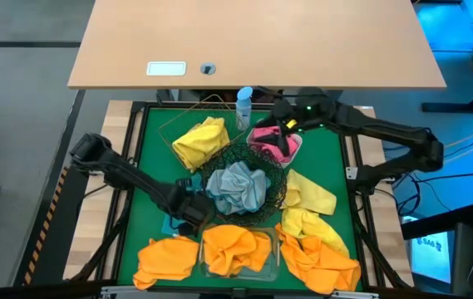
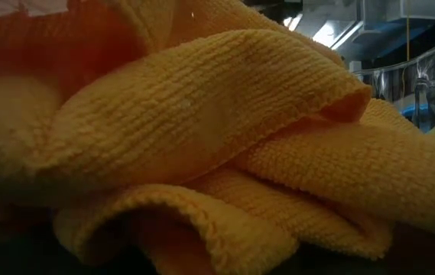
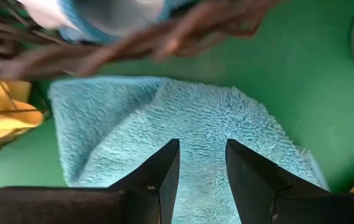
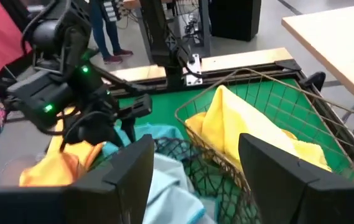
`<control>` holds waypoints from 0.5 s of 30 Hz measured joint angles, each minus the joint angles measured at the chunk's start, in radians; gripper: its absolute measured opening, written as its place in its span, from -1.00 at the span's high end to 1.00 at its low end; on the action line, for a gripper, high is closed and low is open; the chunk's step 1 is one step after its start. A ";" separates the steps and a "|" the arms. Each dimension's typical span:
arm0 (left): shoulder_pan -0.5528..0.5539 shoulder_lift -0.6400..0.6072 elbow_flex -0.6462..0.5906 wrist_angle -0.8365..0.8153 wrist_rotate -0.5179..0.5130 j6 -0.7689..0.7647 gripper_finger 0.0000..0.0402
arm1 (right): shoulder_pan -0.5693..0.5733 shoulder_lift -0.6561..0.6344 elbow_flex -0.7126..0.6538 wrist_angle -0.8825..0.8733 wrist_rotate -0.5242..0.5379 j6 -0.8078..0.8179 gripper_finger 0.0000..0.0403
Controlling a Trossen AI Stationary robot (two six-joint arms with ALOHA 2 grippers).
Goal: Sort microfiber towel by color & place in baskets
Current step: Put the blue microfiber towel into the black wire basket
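Observation:
A teal blue towel (image 3: 164,118) lies flat on the green mat beside the black wire bowl (image 1: 276,184), which holds grey-blue towels (image 1: 238,187). My left gripper (image 3: 201,144) (image 1: 188,208) is open, its fingers pointing down at that flat towel. My right gripper (image 4: 195,140) (image 1: 279,123) is open and empty, above the pink towel (image 1: 273,145) in a pale tray. A yellow towel (image 1: 201,141) sits in the copper wire basket (image 4: 251,124). An orange towel (image 1: 236,247) fills the clear tub at the near edge. My left gripper has its open fingertips (image 3: 172,149) over the middle of the teal towel, coming from above. Whether they touch the cloth I cannot tell; the towel lies flat on the mat.
Loose orange towels (image 1: 165,259) (image 1: 321,264) lie at the near corners and yellow ones (image 1: 311,195) to the bowl's right. A blue-capped bottle (image 1: 244,104) stands at the far edge. An orange towel (image 2: 202,137) fills the low view.

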 joint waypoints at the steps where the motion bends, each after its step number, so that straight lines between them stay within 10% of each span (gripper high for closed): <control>1: -0.002 0.010 0.000 -0.001 0.001 -0.005 0.38 | 0.000 -0.016 0.000 -0.026 0.000 -0.010 -0.16; 15: -0.106 0.041 -0.020 -0.004 -0.227 -0.144 0.38 | 0.000 -0.091 0.000 -0.129 0.001 -0.014 -0.16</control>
